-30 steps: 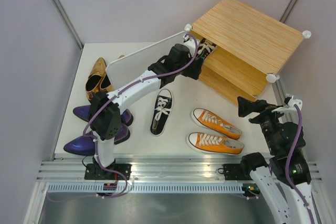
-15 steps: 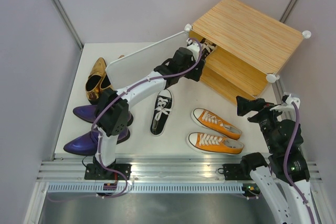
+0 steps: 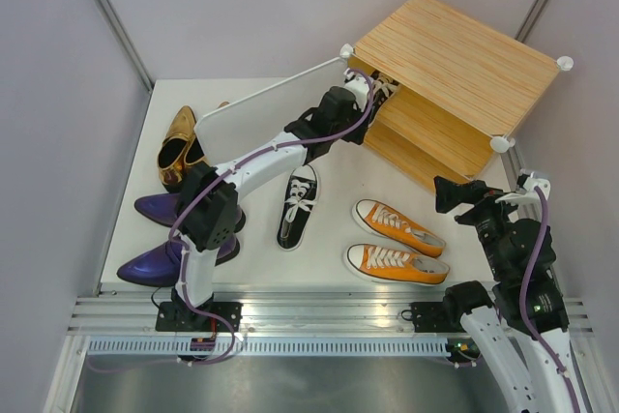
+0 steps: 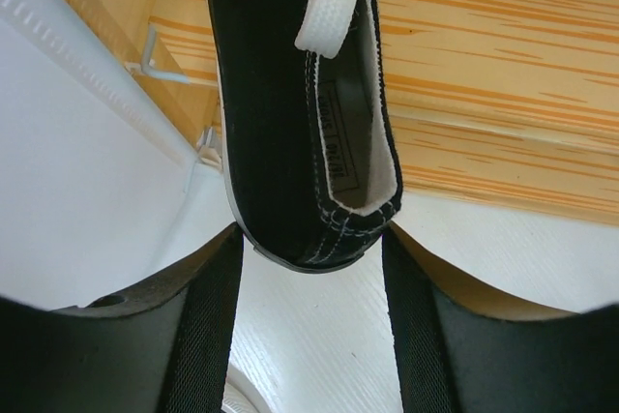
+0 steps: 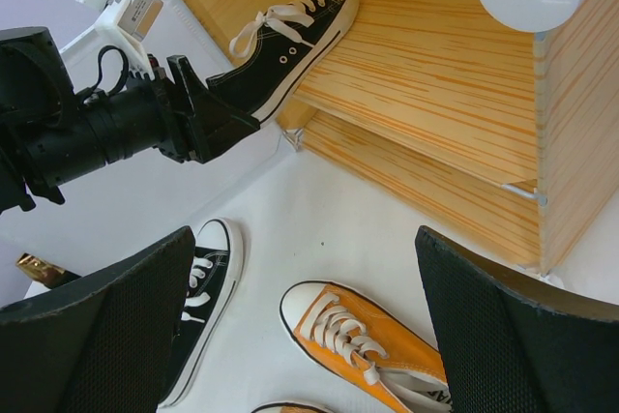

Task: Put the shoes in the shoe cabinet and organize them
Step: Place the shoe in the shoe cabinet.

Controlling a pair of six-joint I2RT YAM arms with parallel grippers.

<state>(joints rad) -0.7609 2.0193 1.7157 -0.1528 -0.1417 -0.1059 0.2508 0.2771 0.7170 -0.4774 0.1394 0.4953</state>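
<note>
Shoes [image 3: 397,263]: just one sneaker [image 4: 290,94] halfway into cabinet [image 3: 455,55], 1 o'clock; rest on tabletop [image 3: 329,215]; left fingers [image 4: 208,336] flanking heel, grip unclear; right fingers [image 5: 106,336] spread.

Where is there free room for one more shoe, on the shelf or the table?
The inner shelf is bare to the right of the black sneaker at its left end. On the table, a bare strip lies between the orange sneakers and the cabinet. The left side is crowded with gold pumps and purple loafers.
</note>
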